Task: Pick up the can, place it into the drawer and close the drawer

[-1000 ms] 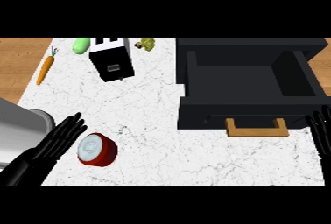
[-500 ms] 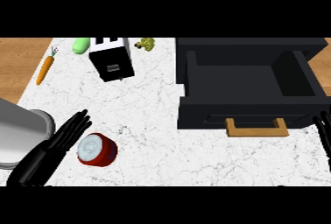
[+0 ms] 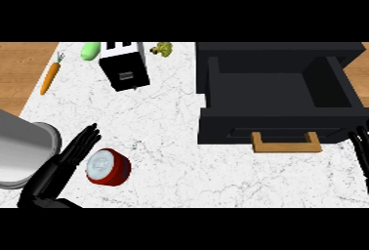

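The red can [image 3: 108, 167] is standing upright on the white marble desk [image 3: 173, 146] at lower left, its pale lid end facing up; the left robot hand [image 3: 69, 158] is resting just beside it, fingers straight and spread; the black drawer [image 3: 277, 93] is standing open with its wooden handle [image 3: 286, 143] toward us; only the right robot hand [image 3: 359, 146] fingertips are showing, so I cannot tell its state
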Robot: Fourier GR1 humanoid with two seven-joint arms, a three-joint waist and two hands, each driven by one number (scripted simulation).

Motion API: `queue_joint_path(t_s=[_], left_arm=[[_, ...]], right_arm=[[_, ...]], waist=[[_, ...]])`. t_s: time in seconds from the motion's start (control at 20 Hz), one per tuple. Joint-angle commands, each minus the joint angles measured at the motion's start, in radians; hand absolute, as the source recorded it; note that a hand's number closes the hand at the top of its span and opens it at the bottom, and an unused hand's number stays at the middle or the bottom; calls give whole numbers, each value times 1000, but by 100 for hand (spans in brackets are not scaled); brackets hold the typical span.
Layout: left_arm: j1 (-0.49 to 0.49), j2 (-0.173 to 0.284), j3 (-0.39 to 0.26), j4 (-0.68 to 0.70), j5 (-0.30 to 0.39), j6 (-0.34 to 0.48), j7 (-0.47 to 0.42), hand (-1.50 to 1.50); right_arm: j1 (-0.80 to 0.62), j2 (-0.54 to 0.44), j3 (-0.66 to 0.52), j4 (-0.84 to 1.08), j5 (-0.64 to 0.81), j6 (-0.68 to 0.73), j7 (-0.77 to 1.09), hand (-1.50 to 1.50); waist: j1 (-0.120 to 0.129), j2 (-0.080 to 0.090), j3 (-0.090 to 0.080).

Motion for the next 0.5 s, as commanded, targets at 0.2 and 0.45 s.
queue_joint_path(t_s=[0.2,0.45], left_arm=[[-79,14,28,188,-63,10,-103,-150],[9,43,36,175,-80,-30,-177,-150]], right_arm=[[73,56,39,-74,34,18,-7,-150],[27,78,50,19,79,-7,-75,-150]], waist=[[-2,0,0],[2,-1,0]])
